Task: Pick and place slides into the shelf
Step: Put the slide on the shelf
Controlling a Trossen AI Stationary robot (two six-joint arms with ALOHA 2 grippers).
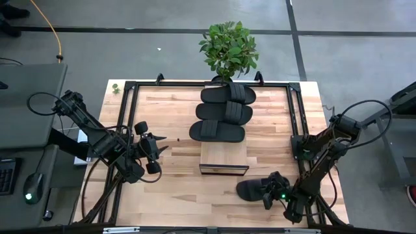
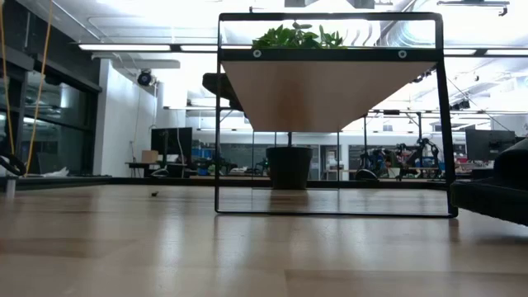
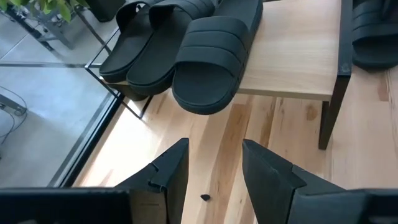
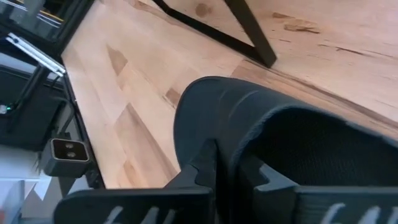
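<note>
- Right gripper: closed on the strap of the fourth slide, just above the table in front of the shelf's right side.
- Left gripper: open, empty, left of shelf.
- Three slides: on the shelf.

Four slides, one shelf

Slides: four, matte black, ribbed strap bands. Shelf: pale wood, dark metal end edges. Surface: butcher-block planks, streaked tan and honey, black frame rails. Plant: green leaves. Both arms: black. Floor: grey, dark seams.
</note>
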